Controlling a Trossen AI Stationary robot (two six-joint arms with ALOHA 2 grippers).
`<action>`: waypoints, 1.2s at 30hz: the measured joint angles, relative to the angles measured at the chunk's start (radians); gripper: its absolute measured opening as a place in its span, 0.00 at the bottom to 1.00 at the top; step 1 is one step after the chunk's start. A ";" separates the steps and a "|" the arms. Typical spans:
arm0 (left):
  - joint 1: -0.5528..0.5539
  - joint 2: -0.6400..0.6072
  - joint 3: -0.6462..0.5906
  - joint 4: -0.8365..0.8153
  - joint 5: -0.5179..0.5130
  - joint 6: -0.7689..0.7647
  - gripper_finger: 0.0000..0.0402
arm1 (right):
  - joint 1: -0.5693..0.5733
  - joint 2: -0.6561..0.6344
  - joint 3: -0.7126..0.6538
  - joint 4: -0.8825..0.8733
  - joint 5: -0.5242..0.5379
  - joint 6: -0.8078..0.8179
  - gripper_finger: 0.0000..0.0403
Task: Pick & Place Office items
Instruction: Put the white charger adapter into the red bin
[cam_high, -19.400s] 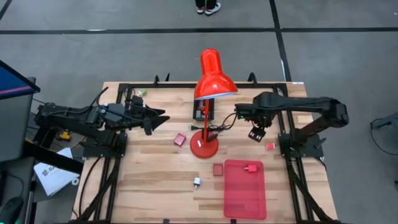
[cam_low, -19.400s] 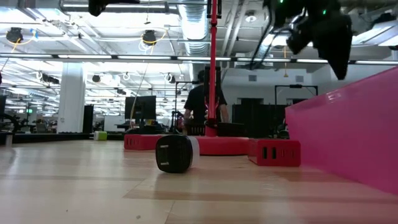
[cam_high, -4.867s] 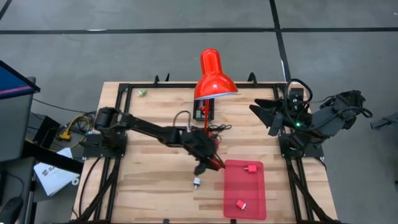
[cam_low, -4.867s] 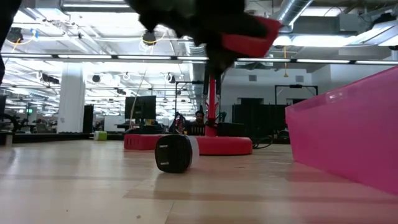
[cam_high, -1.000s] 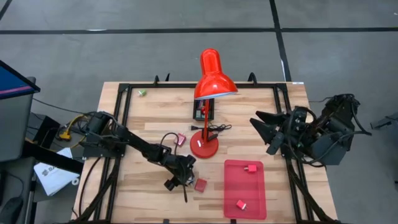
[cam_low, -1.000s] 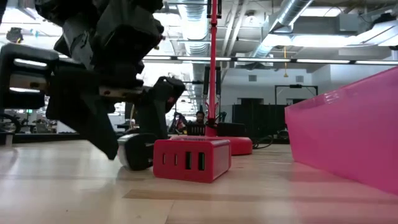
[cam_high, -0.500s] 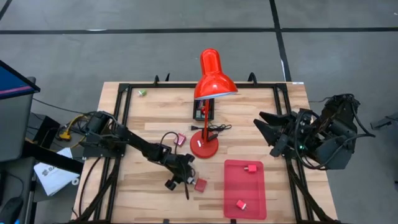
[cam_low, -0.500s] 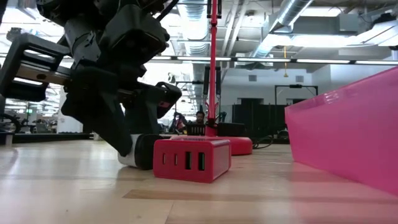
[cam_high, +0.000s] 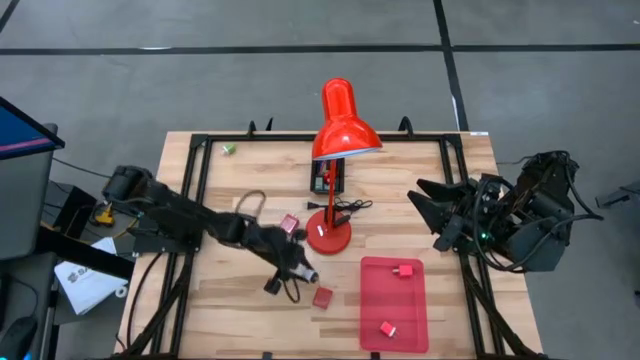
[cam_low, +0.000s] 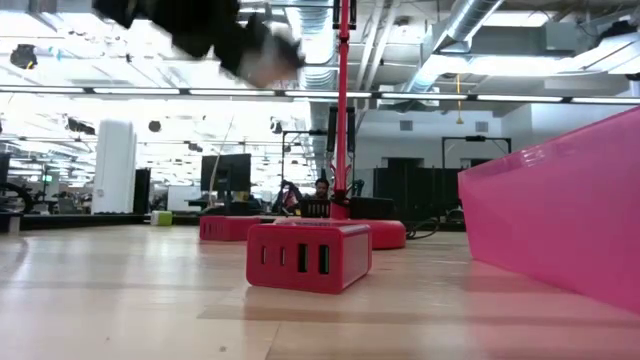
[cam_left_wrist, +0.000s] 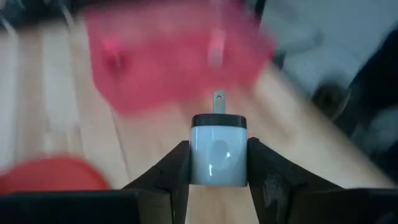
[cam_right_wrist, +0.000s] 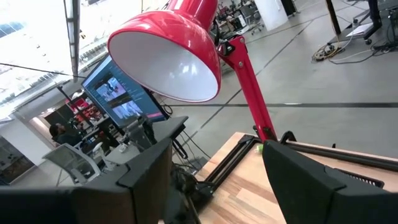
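My left gripper (cam_high: 303, 270) hangs over the table's middle, near the lamp base, shut on a white plug adapter (cam_left_wrist: 217, 154) with a black end and metal prongs. The low view shows it blurred, high above the table (cam_low: 262, 52). A red charger block (cam_high: 322, 297) rests flat on the wood below it (cam_low: 308, 257). A second red block (cam_high: 290, 223) lies left of the lamp base. Two small pink pieces (cam_high: 405, 270) (cam_high: 386, 328) lie in the red tray (cam_high: 372, 300). My right gripper (cam_high: 432, 212) waits open, raised at the table's right edge. My left gripper pinches the adapter's white body by its two opposite sides (cam_left_wrist: 196, 163) between its two fingers (cam_left_wrist: 175, 171). The fingers slant downward from the table's left. The adapter is lifted clear of the table, its black end and prongs (cam_left_wrist: 219, 99) pointing forward, away from the gripper.
The tall red desk lamp (cam_high: 336, 125) stands mid-table on its round base (cam_high: 328, 238), a black box (cam_high: 322, 180) and cord behind it. A small green piece (cam_high: 228, 148) lies at the far left. The tray's pink wall (cam_low: 560, 200) fills the low view's right.
My left gripper has shut on the white adapter, which lay on the table beside the red charger block. It then rose and moved toward the lamp base, lifting the adapter clear. The red block has moved away from the tray.
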 joint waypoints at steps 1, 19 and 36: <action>0.013 -0.017 0.000 0.034 0.023 -0.031 0.30 | 0.000 0.000 0.000 -0.002 0.000 -0.002 0.61; 0.102 0.429 0.456 0.085 0.180 -0.326 0.30 | -0.007 0.000 0.000 -0.015 0.008 -0.028 0.61; 0.099 0.647 0.652 0.105 0.002 -0.256 0.30 | -0.008 0.000 0.000 -0.023 0.023 -0.029 0.61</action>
